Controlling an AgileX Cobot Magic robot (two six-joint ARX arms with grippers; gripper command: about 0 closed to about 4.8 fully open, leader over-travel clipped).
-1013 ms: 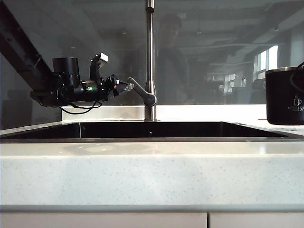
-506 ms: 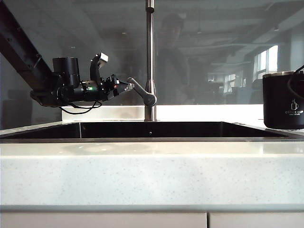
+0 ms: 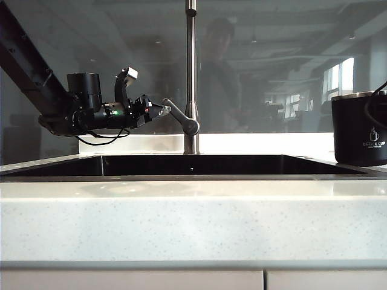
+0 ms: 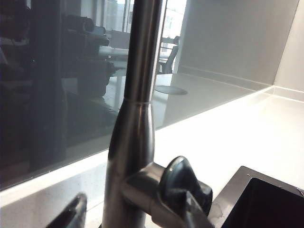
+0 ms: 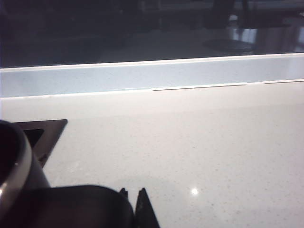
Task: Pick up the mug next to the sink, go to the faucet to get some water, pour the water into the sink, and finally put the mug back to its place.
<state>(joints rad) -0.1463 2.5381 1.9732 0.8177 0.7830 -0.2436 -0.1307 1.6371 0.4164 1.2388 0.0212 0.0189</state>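
The matte black mug (image 3: pixel 360 128) with its silver rim stands upright at the far right, low over the counter just beside the sink (image 3: pixel 193 177). In the right wrist view its rim (image 5: pixel 12 171) and dark handle (image 5: pixel 71 206) fill the near corner. My right gripper (image 5: pixel 132 192) is shut on that handle; it is hidden in the exterior view. The steel faucet (image 3: pixel 191 72) rises behind the basin. My left gripper (image 3: pixel 164 109) is at the tip of the slanted lever (image 4: pixel 178 183), open, with one finger (image 4: pixel 73 213) standing well off the pipe (image 4: pixel 137 95).
A dark glass backsplash (image 3: pixel 272 66) runs behind the white counter (image 3: pixel 193 217). A corner of the sink (image 5: pixel 42 128) lies beside the mug, with bare counter (image 5: pixel 199 142) beyond it. The left arm (image 3: pixel 30 66) slants down from the upper left.
The mug has come down and a little to the left, closer to the counter beside the sink. The left gripper has stayed at the faucet lever.
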